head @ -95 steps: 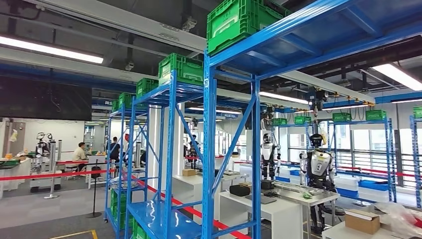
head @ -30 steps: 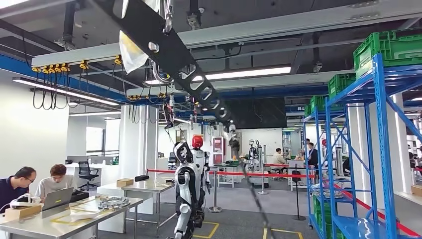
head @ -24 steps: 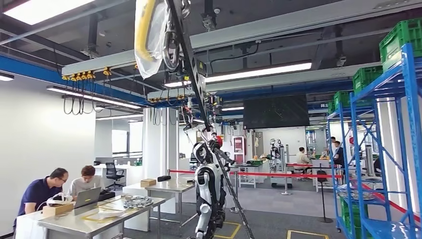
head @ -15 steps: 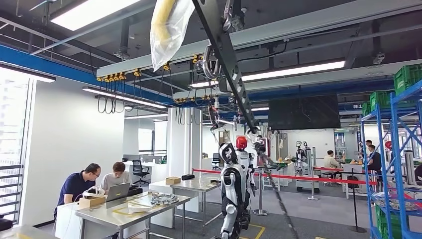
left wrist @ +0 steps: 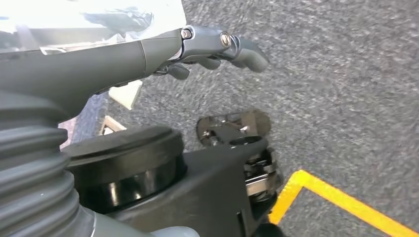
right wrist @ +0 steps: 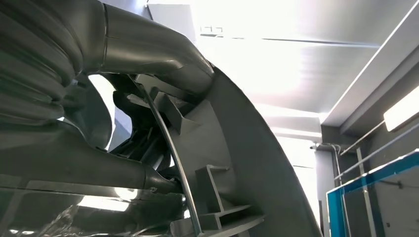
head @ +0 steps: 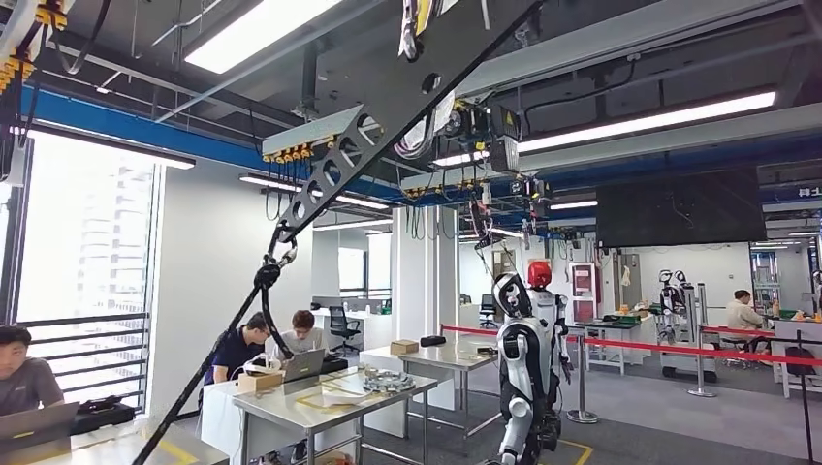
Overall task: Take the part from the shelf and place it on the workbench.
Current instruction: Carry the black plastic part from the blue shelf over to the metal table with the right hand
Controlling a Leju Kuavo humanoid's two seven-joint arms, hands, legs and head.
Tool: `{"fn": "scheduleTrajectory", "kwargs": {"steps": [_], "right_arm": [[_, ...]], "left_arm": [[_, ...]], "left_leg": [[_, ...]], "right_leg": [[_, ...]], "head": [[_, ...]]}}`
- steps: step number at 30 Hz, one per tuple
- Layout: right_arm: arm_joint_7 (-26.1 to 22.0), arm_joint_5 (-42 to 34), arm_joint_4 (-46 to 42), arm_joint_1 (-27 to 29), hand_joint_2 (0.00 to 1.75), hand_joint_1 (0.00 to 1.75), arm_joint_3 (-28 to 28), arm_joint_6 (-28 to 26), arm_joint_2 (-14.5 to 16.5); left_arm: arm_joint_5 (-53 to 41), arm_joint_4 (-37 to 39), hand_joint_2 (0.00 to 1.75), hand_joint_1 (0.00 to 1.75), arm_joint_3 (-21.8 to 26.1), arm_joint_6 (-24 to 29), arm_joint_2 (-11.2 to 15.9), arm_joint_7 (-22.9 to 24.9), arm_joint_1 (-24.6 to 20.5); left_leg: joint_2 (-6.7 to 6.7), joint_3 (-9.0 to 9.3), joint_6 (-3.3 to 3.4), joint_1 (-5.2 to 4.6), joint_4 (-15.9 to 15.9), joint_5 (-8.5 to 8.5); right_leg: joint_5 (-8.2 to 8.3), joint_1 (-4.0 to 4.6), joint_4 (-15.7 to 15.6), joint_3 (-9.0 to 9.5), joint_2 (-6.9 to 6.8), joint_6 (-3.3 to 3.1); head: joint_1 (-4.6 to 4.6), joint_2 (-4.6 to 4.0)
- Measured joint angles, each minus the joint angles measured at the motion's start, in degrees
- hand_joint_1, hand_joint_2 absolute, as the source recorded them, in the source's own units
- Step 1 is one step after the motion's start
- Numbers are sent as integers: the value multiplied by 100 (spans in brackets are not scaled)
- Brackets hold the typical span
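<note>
- Right hand (right wrist: 123,163), grey ribbed cover at the frame's left edge, fingers closed around a large grey moulded part (right wrist: 247,163)
- Part shows a broad curved outer surface, inner ribs, and a thin curved edge across its middle
- Background: bright ceiling (right wrist: 296,64), a lit light strip (right wrist: 401,112), a blue beam (right wrist: 375,182)

Workbench (head: 320,399) ahead, perhaps beside white robot (head: 528,363).

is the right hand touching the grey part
Touching. The right wrist view shows the right hand wrapped round the grey part, its fingers pressed against the part's curved surface.
</note>
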Motion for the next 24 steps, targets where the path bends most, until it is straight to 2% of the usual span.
{"fn": "scheduleTrajectory", "kwargs": {"steps": [1, 2, 3, 5, 6, 7, 8, 9, 10, 11, 12, 13, 14, 15, 16, 17, 18, 20, 21, 22, 23, 24], "right_arm": [[0, 0, 0, -7, 175, 175, -1, -1, 4], [-1, 0, -1, -11, 175, 175, -2, 0, 10], [-3, 0, -3, -13, 175, 175, -3, 1, 16], [-5, 0, -4, -7, 175, 175, -2, 2, 21], [-4, 0, -4, -4, 175, 175, 1, 2, 20], [-2, 0, -3, 0, 175, 175, 3, 2, 20], [-1, 0, -2, 2, 175, 175, 5, 2, 20], [-1, 0, -2, 2, 175, 175, 7, 2, 21], [-1, 0, -3, 1, 175, 175, 7, 2, 22], [-2, 0, -3, -1, 175, 175, 6, 2, 24], [-2, 0, -4, -2, 175, 175, 4, 2, 24], [-2, 0, -4, -2, 175, 175, 3, 2, 24], [-2, 0, -3, -4, 175, 175, 2, 2, 24], [-2, 0, -3, -8, 175, 175, 2, 3, 27], [-2, 0, -3, -14, 175, 175, -1, 4, 31], [-3, 0, -4, -20, 175, 175, -3, 4, 34], [-5, 1, -5, -24, 175, 175, -5, 5, 37], [-7, 1, -4, -13, 175, 175, -7, 5, 32], [-5, 1, -3, -3, 175, 175, -4, 6, 28], [-3, 1, -2, 8, 175, 175, -1, 6, 24], [-2, 0, -2, 12, 175, 175, 1, 6, 20], [-1, 0, -2, 13, 175, 175, 2, 5, 17]], "left_arm": [[0, -1, 175, 0, 0, 0, 2, 0, 12], [1, -1, 175, 0, 0, 1, 3, 0, 17], [1, -2, 175, 0, -1, 1, 5, -1, 12], [0, -2, 175, 0, -1, 1, 5, -1, -10], [-2, -2, 175, 0, -1, 0, 5, -1, -18], [-2, -2, 175, 0, -1, -1, 5, -1, -18], [-1, -2, 175, 0, -2, -1, 6, 0, -13], [-1, -2, 175, 0, -2, -1, 7, 0, -8], [-1, -2, 175, 0, -2, 0, 8, 0, -7], [-1, -2, 175, 0, -2, 1, 9, 0, -12], [-2, -3, 175, 0, -2, 1, 9, 0, -24], [-2, -3, 175, 0, -2, 1, 8, 0, -34], [-2, -4, 175, 0, -2, 1, 9, 0, -38], [-2, -4, 175, 0, -2, 1, 10, 0, -34], [-1, -4, 175, 0, -2, 1, 10, 0, -19], [-1, -4, 175, 0, -2, 1, 11, -1, -10], [0, -4, 175, 0, -2, 2, 10, -3, -11], [0, -5, 175, 0, -1, 1, 7, -5, -32], [-1, -5, 175, 0, 0, 1, 6, -5, -37], [-2, -6, 175, 0, -1, -1, 5, -4, -36], [-2, -7, 175, 0, -1, -1, 6, -4, -30], [-2, -7, 175, 0, -1, -1, 6, -4, -26]], "left_leg": [[5, -10, -27, 7, 9, -12], [101, -47, -51, 7, 78, -66], [258, -133, -74, 8, 259, -183], [604, -436, -127, 16, 932, -524], [678, -587, -152, 22, 1278, -656], [710, -671, -169, 25, 1486, -703], [727, -649, -175, 26, 1481, -645], [752, -522, -169, 23, 1265, -501], [820, -316, -148, 15, 900, -318], [959, -110, -117, -17, 531, -197], [1089, 49, -70, -54, 232, -136], [1192, 139, -19, -89, 61, -129], [1231, 160, 27, -122, 7, -164], [1177, 162, 74, -130, -20, -160], [1110, 170, 111, -118, -37, -144], [1040, 178, 148, -104, -62, -128], [975, 189, 185, -84, -87, -109], [834, 193, 228, -61, -105, -93], [756, 191, 236, -60, -103, -92], [673, 192, 238, -60, -100, -93], [589, 195, 237, -61, -94, -95], [506, 197, 233, -59, -85, -98]], "right_leg": [[10, -5, -21, 11, -66, -29], [21, -13, -47, 29, -139, -58], [29, -22, -71, 47, -223, -84], [22, -13, -87, 69, -397, -120], [13, -7, -84, 71, -490, -129], [4, -3, -80, 72, -576, -132], [-5, 1, -76, 75, -659, -130], [-14, 5, -73, 82, -737, -122], [-27, 10, -70, 96, -808, -111], [-42, 23, -70, 112, -877, -93], [-57, 38, -67, 125, -939, -70], [-69, 52, -67, 136, -1001, -44], [-76, 63, -70, 144, -1067, -16], [-82, 66, -73, 157, -1138, 14], [-102, 57, -69, 171, -1147, 47], [-155, 44, -16, 164, -1056, 78], [-255, 32, 127, 112, -901, 102], [-584, 15, 777, -198, -534, 130], [-729, 15, 1163, -399, -454, 137], [-796, 15, 1454, -562, -417, 142], [-745, 15, 1545, -635, -406, 143], [-595, 13, 1429, -612, -397, 137]], "head": [[-9, -1], [-13, -2], [-8, -2], [20, -2], [31, -2], [45, -2], [56, -2], [67, -3], [77, -3], [84, -4], [90, -4], [89, -4], [86, -5], [81, -7], [74, -8], [67, -8], [50, -8], [12, -8], [-6, -8], [-19, -8], [-32, -8], [-44, -8]]}}
